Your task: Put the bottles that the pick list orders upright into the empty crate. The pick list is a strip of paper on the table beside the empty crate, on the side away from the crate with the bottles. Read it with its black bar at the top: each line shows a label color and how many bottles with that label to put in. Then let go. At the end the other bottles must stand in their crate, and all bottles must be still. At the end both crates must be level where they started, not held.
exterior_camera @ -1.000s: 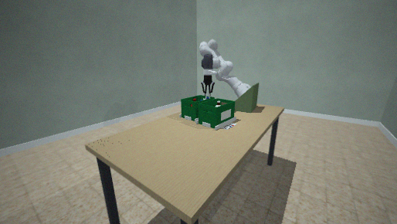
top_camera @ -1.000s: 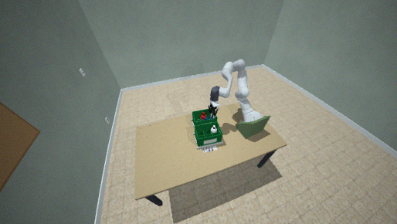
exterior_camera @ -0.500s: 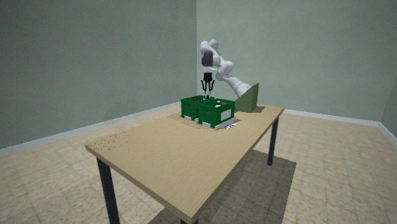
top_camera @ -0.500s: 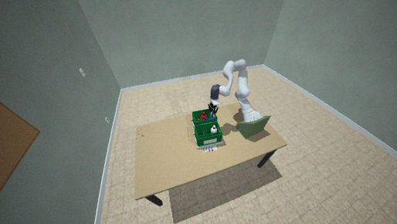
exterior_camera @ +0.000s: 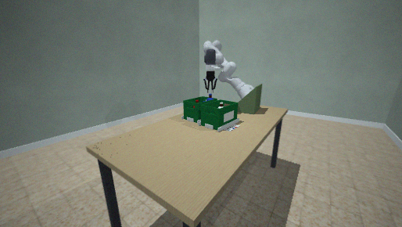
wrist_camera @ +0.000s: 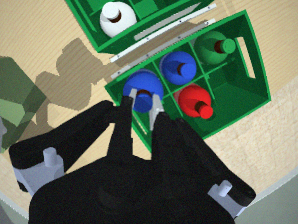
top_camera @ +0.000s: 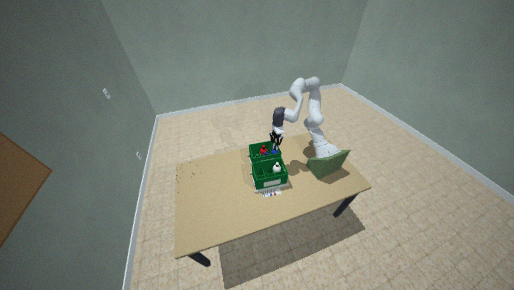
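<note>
One blue bottle (top_camera: 275,152) (exterior_camera: 209,99) (wrist_camera: 144,81) is right at the tool (top_camera: 275,146) (exterior_camera: 210,91) (wrist_camera: 143,99)

The hand (top_camera: 275,148) (exterior_camera: 210,92) (wrist_camera: 143,99) has narrowed its fingers and risen, lifting a blue bottle (top_camera: 274,152) (exterior_camera: 209,99) (wrist_camera: 139,81) slightly.
</note>
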Controlling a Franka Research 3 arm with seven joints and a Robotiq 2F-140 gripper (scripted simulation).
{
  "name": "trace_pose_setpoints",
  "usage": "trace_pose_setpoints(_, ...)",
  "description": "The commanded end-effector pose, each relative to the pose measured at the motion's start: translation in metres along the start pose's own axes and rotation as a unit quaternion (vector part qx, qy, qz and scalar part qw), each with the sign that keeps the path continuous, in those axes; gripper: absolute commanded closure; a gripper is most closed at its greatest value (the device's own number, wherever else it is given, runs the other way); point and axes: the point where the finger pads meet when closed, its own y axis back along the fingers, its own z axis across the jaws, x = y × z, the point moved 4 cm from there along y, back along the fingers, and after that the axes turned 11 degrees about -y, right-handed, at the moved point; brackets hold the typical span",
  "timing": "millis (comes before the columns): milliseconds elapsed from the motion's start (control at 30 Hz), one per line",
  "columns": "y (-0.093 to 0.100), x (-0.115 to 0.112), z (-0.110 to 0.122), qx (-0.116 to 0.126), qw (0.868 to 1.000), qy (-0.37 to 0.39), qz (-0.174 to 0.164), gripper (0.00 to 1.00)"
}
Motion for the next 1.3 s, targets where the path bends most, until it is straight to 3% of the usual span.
trace_pose_setpoints(0, 0.008, 0.000, 0.000, -0.001, 1.000, 0.006, 0.001, 1.00)
trace_pose_setpoints(1267, 0.063, 0.000, 0.000, -0.001, 1.000, 0.006, 0.001, 1.00)
